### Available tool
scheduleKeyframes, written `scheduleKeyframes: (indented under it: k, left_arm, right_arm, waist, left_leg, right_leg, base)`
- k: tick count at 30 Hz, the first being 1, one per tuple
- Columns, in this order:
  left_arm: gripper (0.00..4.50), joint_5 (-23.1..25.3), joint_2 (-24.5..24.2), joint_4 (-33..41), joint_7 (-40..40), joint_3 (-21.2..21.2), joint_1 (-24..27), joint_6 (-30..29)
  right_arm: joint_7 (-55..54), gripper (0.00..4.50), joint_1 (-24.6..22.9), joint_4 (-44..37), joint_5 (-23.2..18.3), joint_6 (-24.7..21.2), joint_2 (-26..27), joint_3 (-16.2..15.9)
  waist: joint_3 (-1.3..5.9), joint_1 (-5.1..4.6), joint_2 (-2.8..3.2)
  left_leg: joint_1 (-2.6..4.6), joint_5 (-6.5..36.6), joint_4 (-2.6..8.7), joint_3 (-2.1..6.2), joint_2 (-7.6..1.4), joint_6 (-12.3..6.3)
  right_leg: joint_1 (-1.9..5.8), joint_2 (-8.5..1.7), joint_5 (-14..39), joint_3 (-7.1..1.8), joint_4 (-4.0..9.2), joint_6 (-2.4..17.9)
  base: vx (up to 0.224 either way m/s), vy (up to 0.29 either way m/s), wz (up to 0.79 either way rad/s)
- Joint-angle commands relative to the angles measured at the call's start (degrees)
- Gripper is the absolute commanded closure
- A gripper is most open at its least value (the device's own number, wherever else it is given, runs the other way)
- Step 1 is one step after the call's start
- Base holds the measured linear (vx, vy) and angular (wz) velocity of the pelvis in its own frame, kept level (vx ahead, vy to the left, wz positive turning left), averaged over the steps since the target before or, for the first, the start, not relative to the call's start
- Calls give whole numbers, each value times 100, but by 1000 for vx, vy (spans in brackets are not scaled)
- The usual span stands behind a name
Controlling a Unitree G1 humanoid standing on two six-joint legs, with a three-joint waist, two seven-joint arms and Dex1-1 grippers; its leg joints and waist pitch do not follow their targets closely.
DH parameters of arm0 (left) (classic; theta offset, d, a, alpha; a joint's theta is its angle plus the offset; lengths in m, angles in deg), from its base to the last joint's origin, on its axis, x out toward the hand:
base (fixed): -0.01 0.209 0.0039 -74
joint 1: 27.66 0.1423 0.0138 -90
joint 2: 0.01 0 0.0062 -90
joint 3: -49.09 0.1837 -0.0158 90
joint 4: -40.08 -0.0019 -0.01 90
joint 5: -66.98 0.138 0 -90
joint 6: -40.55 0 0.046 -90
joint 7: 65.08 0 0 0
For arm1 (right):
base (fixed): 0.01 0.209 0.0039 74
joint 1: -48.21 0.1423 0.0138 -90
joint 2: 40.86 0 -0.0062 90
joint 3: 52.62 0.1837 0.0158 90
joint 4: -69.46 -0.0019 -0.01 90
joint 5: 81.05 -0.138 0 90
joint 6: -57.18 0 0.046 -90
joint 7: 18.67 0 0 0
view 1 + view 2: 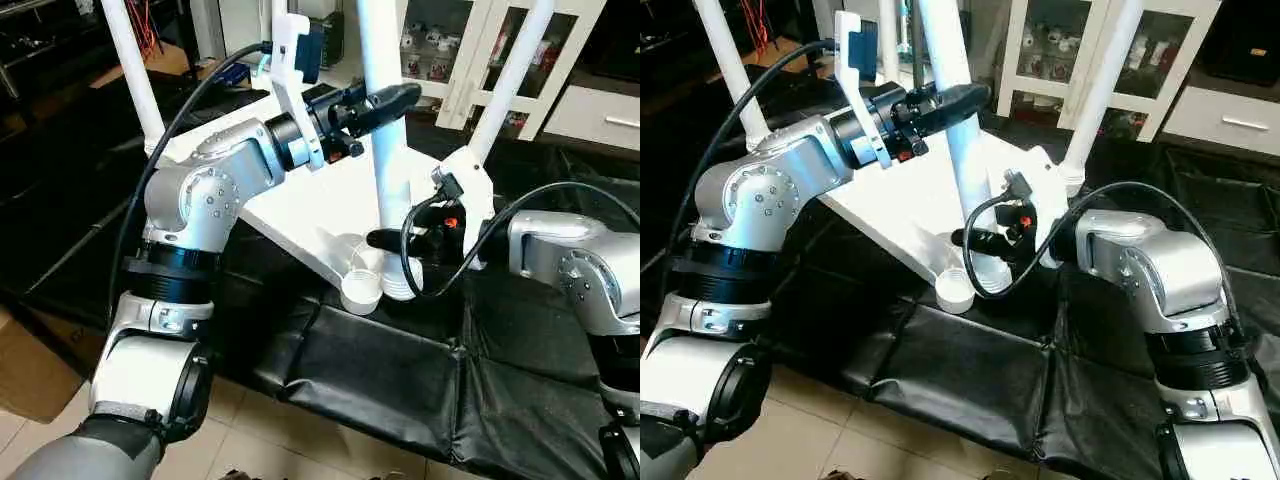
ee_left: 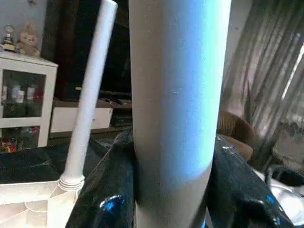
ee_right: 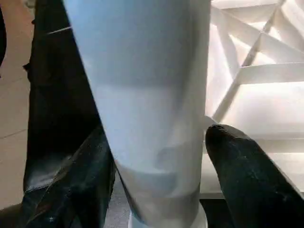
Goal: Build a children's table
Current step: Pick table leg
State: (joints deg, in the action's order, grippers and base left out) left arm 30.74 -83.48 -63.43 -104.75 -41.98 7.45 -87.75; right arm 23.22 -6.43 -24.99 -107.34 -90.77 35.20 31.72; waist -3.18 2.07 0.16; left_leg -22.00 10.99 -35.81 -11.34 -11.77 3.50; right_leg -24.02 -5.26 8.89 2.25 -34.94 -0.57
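Observation:
The white tabletop (image 1: 300, 215) lies underside up on a black mat, and its ribs (image 3: 256, 71) show in the right wrist view. Three white legs (image 1: 135, 70) (image 1: 510, 75) stand upright in its corners. A fourth leg (image 1: 392, 190) stands upright at the near corner, its flared lower end right beside an open round corner socket (image 1: 361, 290). My left gripper (image 1: 390, 100) is shut on this leg high up, with one finger (image 2: 104, 199) on each side. My right gripper (image 1: 385, 240) holds the same leg low down, its fingers (image 3: 237, 171) against both sides.
The black padded mat (image 1: 400, 370) runs across the front, with tiled floor (image 1: 250, 440) below it. A white glass-door cabinet (image 1: 470, 50) stands behind the table. A cardboard box (image 1: 30, 370) sits at the near left. Black cables loop from both wrists.

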Motion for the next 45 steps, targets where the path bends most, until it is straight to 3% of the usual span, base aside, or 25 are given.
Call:
scheduleKeyframes:
  k: [1,9,17,20,21,27,28,29,31,33,34,35,37,39,40,41,42,43,45]
  left_arm:
    - [284,8,-33,203,-85,65,-32,-57]
    - [284,-3,-55,331,-232,151,-14,-134]
    - [285,26,-86,424,-345,267,9,-166]
    - [285,105,-57,274,-35,190,-66,-266]
    - [215,40,-61,237,-20,147,-84,-372]
    - [169,305,-461,-65,-1,48,37,-266]
    - [165,335,-614,-96,-133,45,85,-234]
    - [165,340,-637,-101,-153,45,92,-228]
    - [138,607,-873,-351,-320,32,116,174]
    - [129,664,-920,-430,-353,21,112,260]
    - [124,921,-1109,-544,-647,228,161,631]
    - [120,1572,-1514,-761,-1242,914,326,1381]
    - [117,2643,-2085,-1226,-2107,2140,563,2513]
    - [115,2972,-2142,-1492,-2324,2543,629,2955]
    - [115,3157,-2092,-1724,-2489,2774,664,3301]
    - [115,3177,-2079,-1758,-2518,2799,669,3345]
    - [115,3285,-1961,-2025,-2565,2897,645,3573]
    - [115,3314,-1922,-2108,-2558,2917,632,3626]
    - [115,3614,-1738,-2649,-2404,3071,502,3964]
  right_arm:
    - [12,187,-27,1,70,61,-82,-55]
    - [89,246,-60,28,115,100,-128,-166]
    - [128,254,-99,4,142,149,-173,-242]
    - [13,256,-142,14,165,218,-111,-174]
    - [-4,257,-149,15,163,223,-97,-156]
    - [-741,261,-270,169,206,532,265,515]
    - [-961,262,-294,212,232,606,339,709]
    - [-994,262,-298,218,236,618,350,738]
    - [-1333,263,-374,293,275,740,444,1104]
    - [-1405,264,-400,304,271,777,462,1182]
    - [-1443,264,-460,268,245,777,468,1261]
    - [-1452,264,-604,122,207,728,466,1328]
    - [-1448,264,-848,-178,152,597,481,1424]
    - [-1458,264,-963,-352,107,527,488,1466]
    - [-1462,264,-1048,-487,54,470,474,1502]
    - [-1465,264,-1062,-510,44,461,471,1507]
    - [-1460,264,-1121,-621,-4,406,444,1534]
    - [-1460,264,-1136,-652,-17,391,436,1541]
    - [-1491,264,-1239,-847,-97,303,405,1582]
  waist:
    - [422,9,-37]
    - [418,11,-40]
    - [424,11,-36]
    - [424,15,-35]
    - [423,13,-35]
    - [425,-13,-21]
    - [430,-17,27]
    - [433,-23,18]
    - [437,-27,29]
    - [440,-16,34]
    - [431,-27,135]
    - [436,-18,85]
    - [437,-28,124]
    - [449,-39,130]
    - [469,-27,232]
    - [467,-28,202]
    - [474,-11,248]
    - [478,7,240]
    - [445,-7,242]
  left_leg:
    - [119,876,427,33,-63,52]
    - [116,918,430,36,-62,79]
    - [115,880,424,35,-65,58]
    - [117,890,420,33,-64,70]
    - [114,887,424,34,-62,70]
    - [119,907,432,39,-39,158]
    - [130,907,432,37,-35,189]
    - [124,892,434,43,-30,198]
    - [134,899,436,38,-29,203]
    - [144,895,438,37,-29,197]
    - [151,945,451,48,-21,213]
    - [133,957,457,69,-13,132]
    - [144,1033,482,75,-25,149]
    - [134,915,480,64,-23,181]
    - [170,876,465,49,-35,226]
    - [160,855,467,50,-36,222]
    - [164,854,459,45,-36,248]
    - [158,866,455,48,-42,241]
    - [140,1016,457,39,-23,203]
  right_leg:
    - [324,-151,1045,-144,356,1336]
    - [322,-153,1167,-146,364,1281]
    - [328,-154,1065,-147,354,1323]
    - [326,-157,1092,-149,359,1309]
    - [327,-153,1092,-147,356,1310]
    - [303,-136,1239,-139,372,1203]
    - [295,-132,1181,-139,372,1193]
    - [301,-125,1146,-134,361,1196]
    - [304,-118,1040,-131,354,1223]
    - [303,-122,983,-132,359,1234]
    - [294,-110,940,-120,396,1221]
    - [312,-115,1027,-110,446,1146]
    - [312,-122,1090,-130,421,1000]
    - [327,-128,946,-146,374,1005]
    - [309,-137,747,-147,364,1101]
    - [321,-136,675,-148,351,1168]
    - [326,-140,550,-147,332,1289]
    - [345,-156,457,-150,304,1392]
    - [349,-155,663,-155,359,1399]
  base:
    - [0,0,0]
    - [0,0,0]
    - [0,0,0]
    - [0,0,0]
    - [0,0,0]
    - [0,0,0]
    - [0,0,0]
    - [0,0,0]
    - [0,0,0]
    - [0,0,0]
    - [0,0,0]
    - [0,0,0]
    - [0,0,0]
    - [0,0,0]
    - [0,0,0]
    - [0,0,0]
    - [0,0,0]
    - [0,0,0]
    - [0,0,0]
